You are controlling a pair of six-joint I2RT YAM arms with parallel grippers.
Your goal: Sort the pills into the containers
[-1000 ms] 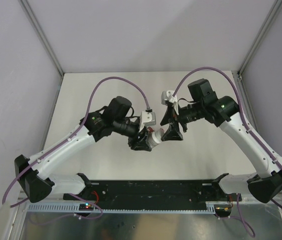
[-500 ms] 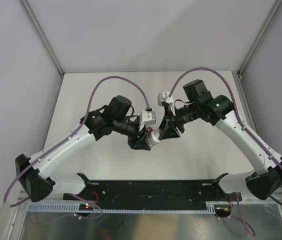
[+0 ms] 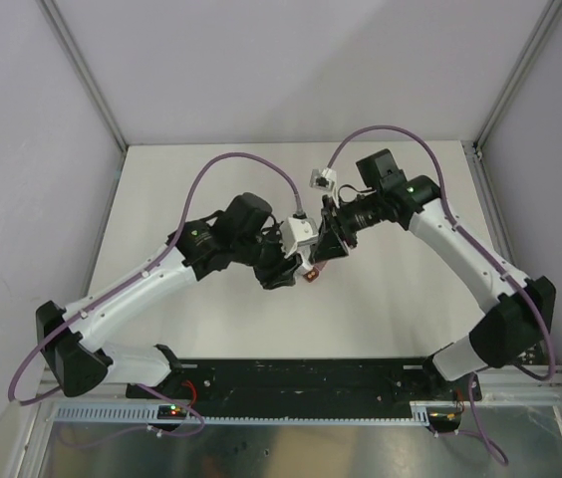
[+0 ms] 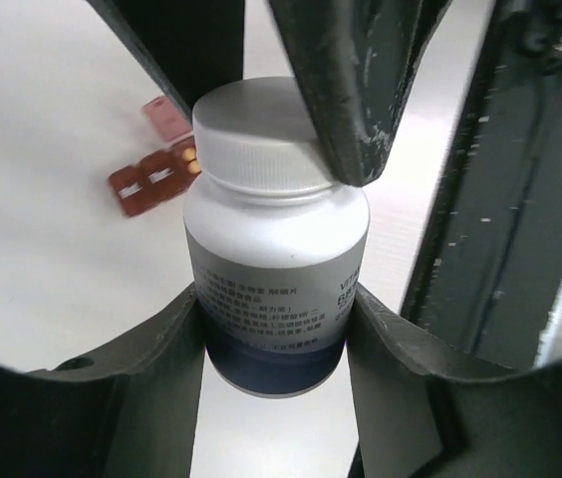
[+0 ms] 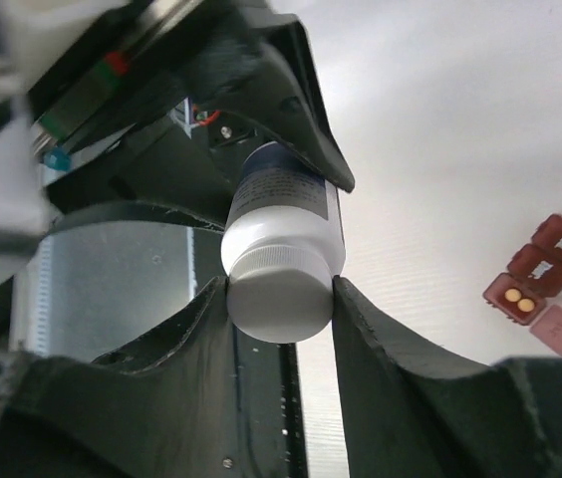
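Compared with one second ago, the left arm has lifted its elbow a little, and the left gripper has moved slightly away from the bases. It is pinching the body of a small white bottle between both fingers, the same hold as before. The right arm has changed more: it has swung inward and toward the left, so the right gripper now meets the left one nearer to the middle of the table. Its fingers are pressed on the two sides of the white cap of the bottle. In the top view the bottle was a white spot between the two grippers before; now it is almost covered by them.

The pill box lies on the table, apart from both grippers, to the left of the bottle in the left wrist view and at the right edge in the right wrist view. From above, only a small red piece of it shows just below the place where the grippers meet. It is dark red, slightly see-through plastic, with three square compartments in a row. Two compartments have their lids down. The end compartment has its lid folded open flat, and two small yellow-orange pills lie inside it.
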